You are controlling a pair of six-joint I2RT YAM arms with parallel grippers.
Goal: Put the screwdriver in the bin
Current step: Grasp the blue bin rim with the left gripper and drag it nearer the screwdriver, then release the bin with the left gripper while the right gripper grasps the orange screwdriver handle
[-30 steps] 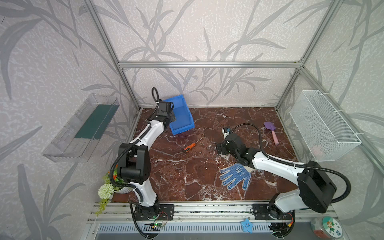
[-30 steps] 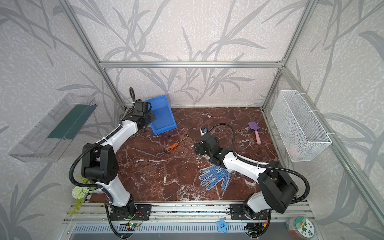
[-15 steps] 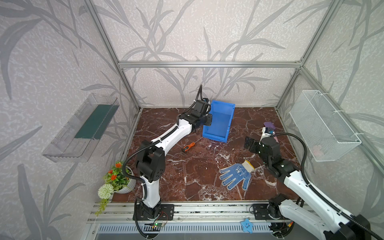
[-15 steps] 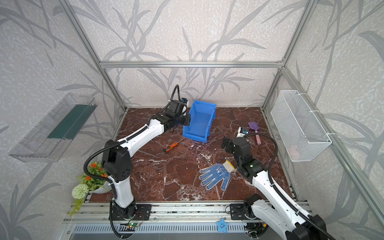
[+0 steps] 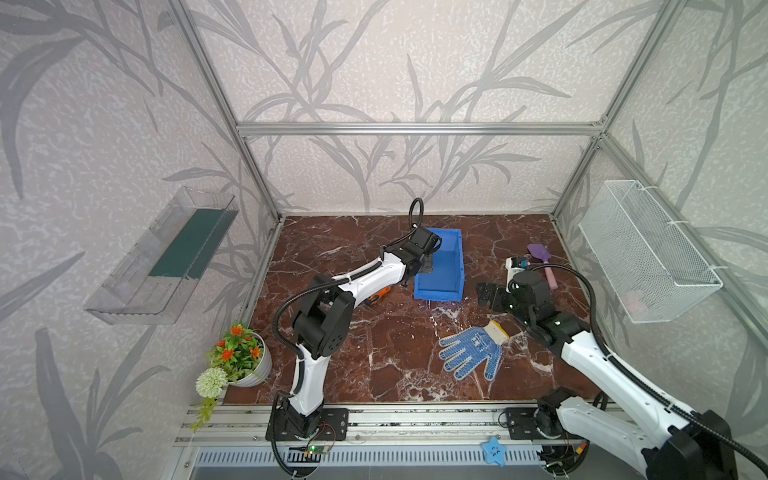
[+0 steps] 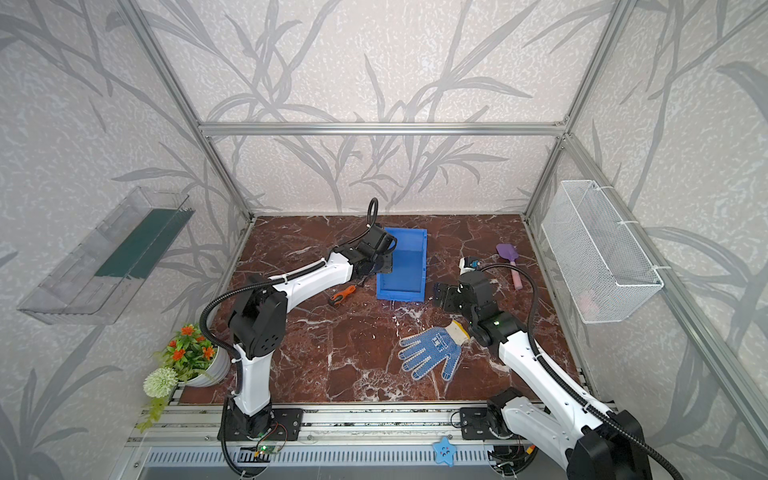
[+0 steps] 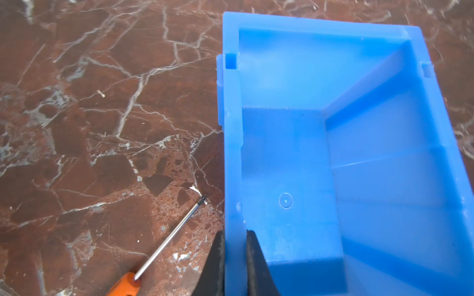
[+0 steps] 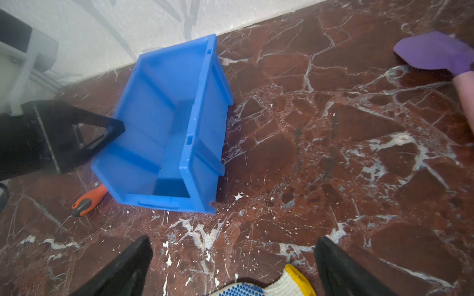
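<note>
Left wrist view: left gripper [image 7: 234, 234] pinches bin [image 7: 282, 77] side wall, jaws narrow; screwdriver [image 7: 166, 241] lies on marble floor [image 7: 102, 128] just outside that wall, beside jaws, untouched; in the top views, right gripper wide, empty, near glove [image 8: 282, 284].

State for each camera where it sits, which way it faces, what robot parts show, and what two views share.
Top views: high at the front, looking down on the table; left arm and right arm show.
Left wrist: looks along the left pincer, shut on the bin wall.
Right wrist: low, facing the bin past the open right pincer; left pincer shows too.
Both wrist views share the screwdriver.
</note>
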